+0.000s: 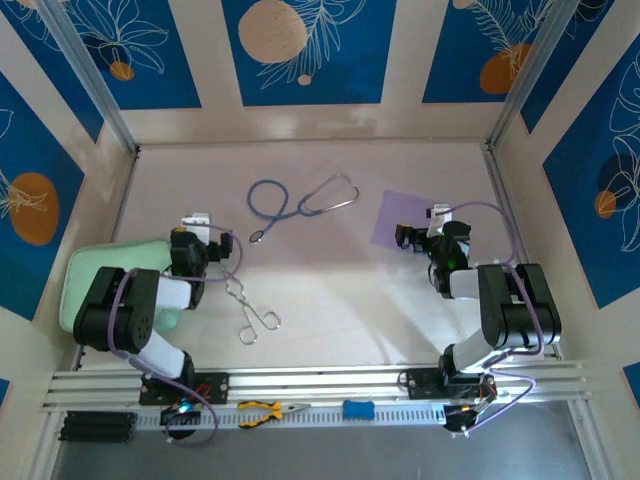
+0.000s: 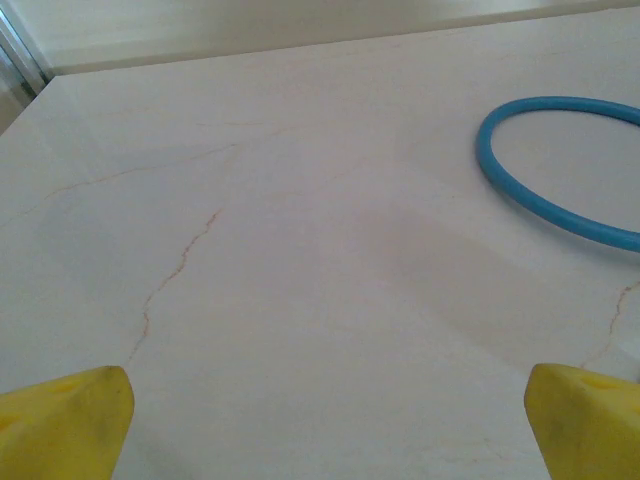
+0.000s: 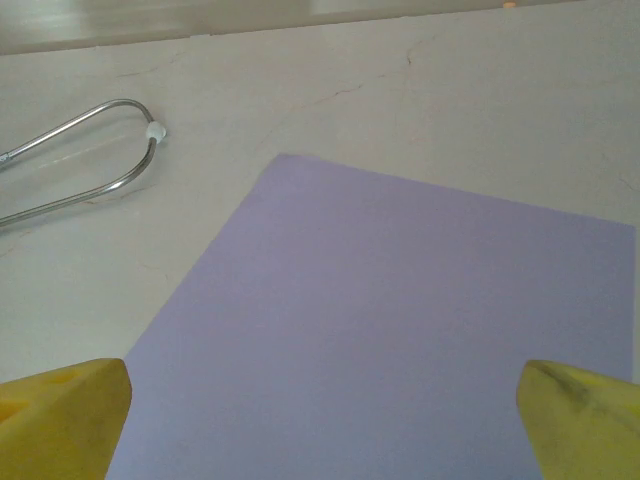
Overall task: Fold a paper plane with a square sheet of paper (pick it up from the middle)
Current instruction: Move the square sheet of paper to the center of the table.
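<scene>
The square sheet of paper (image 1: pixel 403 214), pale lilac, lies flat and unfolded on the table at the right of middle. My right gripper (image 1: pixel 418 232) hovers over its near edge. In the right wrist view the sheet (image 3: pixel 390 320) spreads between and ahead of the yellow fingertips (image 3: pixel 70 415), and the right gripper (image 3: pixel 322 420) is open with nothing held. My left gripper (image 1: pixel 205 236) stands at the left over bare table. In its wrist view the left gripper (image 2: pixel 325 425) is open and empty, its yellow fingertips (image 2: pixel 65 420) wide apart.
A stethoscope (image 1: pixel 300 203) lies at the far middle; its blue tube (image 2: pixel 545 190) and metal ear arms (image 3: pixel 90 165) show in the wrist views. Metal forceps (image 1: pixel 250 305) lie near the left arm. A mint-green pouch (image 1: pixel 85 275) sits at the left edge. Yellow pliers (image 1: pixel 262 410) rest on the front rail.
</scene>
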Robot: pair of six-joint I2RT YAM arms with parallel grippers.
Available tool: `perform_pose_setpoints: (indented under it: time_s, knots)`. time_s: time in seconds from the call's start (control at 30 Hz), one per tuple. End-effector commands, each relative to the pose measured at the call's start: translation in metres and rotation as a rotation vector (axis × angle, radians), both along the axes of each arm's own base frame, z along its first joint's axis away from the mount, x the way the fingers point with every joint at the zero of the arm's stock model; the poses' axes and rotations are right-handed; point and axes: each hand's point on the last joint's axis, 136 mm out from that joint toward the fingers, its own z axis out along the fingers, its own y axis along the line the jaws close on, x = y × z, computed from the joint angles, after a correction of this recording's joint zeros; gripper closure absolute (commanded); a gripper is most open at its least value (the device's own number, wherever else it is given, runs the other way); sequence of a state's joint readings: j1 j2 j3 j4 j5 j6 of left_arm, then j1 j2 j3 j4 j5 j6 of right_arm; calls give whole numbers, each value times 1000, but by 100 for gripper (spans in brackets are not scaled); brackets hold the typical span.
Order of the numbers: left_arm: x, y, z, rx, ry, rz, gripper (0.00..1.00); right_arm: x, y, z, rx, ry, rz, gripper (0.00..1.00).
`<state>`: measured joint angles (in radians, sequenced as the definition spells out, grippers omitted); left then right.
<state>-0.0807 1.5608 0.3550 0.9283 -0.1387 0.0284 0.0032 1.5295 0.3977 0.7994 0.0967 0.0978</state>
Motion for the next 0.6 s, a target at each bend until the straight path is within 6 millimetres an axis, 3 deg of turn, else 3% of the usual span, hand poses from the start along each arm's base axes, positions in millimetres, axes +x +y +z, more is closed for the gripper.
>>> perform_pose_setpoints:
  time_s: [0.0,0.57]
  knots:
    - [6,1,10,-1,-37,1,0,6,1,11,8,-30,11,1]
    - [6,1,10,-3,-36,2,0,7,1,11,13,-26,9,1]
